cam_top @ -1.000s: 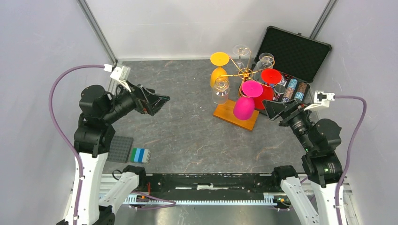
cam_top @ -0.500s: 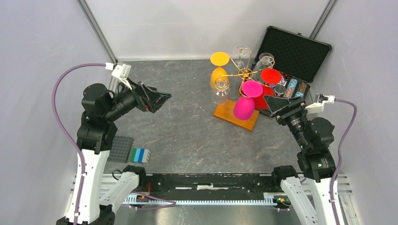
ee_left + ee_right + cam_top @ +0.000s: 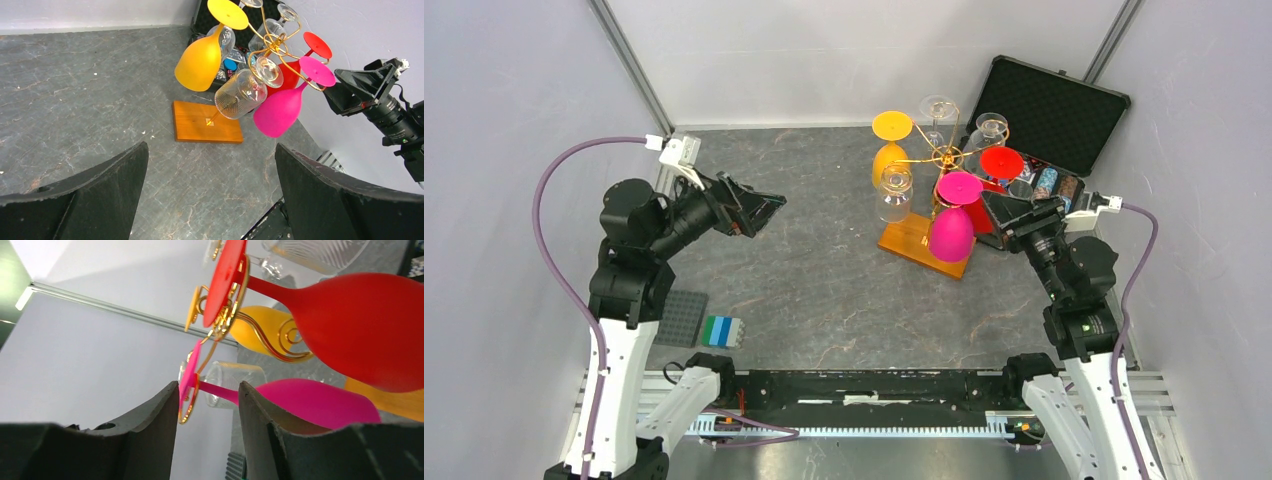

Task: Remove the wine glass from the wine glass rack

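The gold wire wine glass rack (image 3: 945, 157) stands on its orange-brown wooden base (image 3: 911, 240) at the back right; it also shows in the left wrist view (image 3: 272, 44). A magenta wine glass (image 3: 951, 235) hangs upside down from a front arm, with its foot (image 3: 189, 374) in the curl. My right gripper (image 3: 992, 212) is open with a narrow gap right beside it. In the right wrist view its fingertips (image 3: 172, 392) are at the edge of the magenta foot without closing on it. My left gripper (image 3: 766, 212) is wide open and empty, well left of the rack.
Yellow (image 3: 889, 160), red (image 3: 996, 198) and three clear glasses (image 3: 894, 195) also hang on the rack. An open black case (image 3: 1049, 110) with chips stands behind it. A grey studded plate (image 3: 679, 318) and a blue-green block (image 3: 722, 331) lie at the near left.
My right gripper has moved up and left to the rack, its fingers now at the edge of the magenta glass's foot. The magenta bowl has shifted slightly. The left arm has barely moved.
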Controlling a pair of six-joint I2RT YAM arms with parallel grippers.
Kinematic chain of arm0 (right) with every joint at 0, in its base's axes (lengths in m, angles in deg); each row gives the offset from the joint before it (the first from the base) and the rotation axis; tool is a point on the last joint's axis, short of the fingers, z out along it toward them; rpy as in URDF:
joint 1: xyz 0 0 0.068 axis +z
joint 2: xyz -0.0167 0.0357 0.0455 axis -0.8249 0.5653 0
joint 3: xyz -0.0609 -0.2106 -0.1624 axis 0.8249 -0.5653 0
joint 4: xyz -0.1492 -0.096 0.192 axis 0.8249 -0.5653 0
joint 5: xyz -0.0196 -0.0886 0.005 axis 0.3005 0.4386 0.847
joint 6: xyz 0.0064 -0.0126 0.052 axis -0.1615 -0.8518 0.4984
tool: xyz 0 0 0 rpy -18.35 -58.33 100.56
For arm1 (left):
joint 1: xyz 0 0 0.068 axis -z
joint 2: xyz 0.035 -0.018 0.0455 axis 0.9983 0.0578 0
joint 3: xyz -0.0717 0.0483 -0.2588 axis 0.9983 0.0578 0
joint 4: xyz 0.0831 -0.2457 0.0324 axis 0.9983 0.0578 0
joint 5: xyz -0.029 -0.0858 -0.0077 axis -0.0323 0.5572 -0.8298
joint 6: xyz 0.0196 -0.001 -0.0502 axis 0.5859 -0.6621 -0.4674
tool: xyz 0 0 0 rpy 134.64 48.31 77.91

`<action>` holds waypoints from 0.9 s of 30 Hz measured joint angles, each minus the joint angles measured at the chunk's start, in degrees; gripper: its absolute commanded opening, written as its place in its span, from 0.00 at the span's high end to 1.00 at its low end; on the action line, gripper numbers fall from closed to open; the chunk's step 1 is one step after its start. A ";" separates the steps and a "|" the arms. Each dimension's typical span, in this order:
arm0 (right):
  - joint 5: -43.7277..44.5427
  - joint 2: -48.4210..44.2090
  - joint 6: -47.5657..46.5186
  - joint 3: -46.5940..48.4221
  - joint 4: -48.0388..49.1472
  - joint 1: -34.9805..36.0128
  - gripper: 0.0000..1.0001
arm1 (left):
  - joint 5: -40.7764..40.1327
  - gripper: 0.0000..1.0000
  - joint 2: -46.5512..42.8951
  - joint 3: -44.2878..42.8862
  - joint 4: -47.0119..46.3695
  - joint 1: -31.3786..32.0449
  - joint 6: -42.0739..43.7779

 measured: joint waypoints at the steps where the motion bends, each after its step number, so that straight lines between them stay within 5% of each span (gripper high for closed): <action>1: -0.09 0.17 0.26 0.00 1.05 0.00 0.52 | 0.00 0.00 0.04 0.09 0.02 0.00 0.00; 4: -0.11 0.61 0.90 0.00 2.38 0.00 0.49 | 0.00 0.00 0.20 0.24 0.15 0.00 0.00; 9: 0.11 0.68 1.31 0.00 2.49 0.00 0.24 | 0.00 0.00 0.48 0.24 0.15 0.00 0.00; 12: -0.15 0.76 1.03 0.00 2.84 0.00 0.24 | -0.02 0.00 0.59 0.24 0.15 0.00 0.00; 27: -3.28 4.90 0.92 0.04 5.11 0.00 0.71 | 0.55 0.00 1.33 0.26 0.15 0.00 -0.04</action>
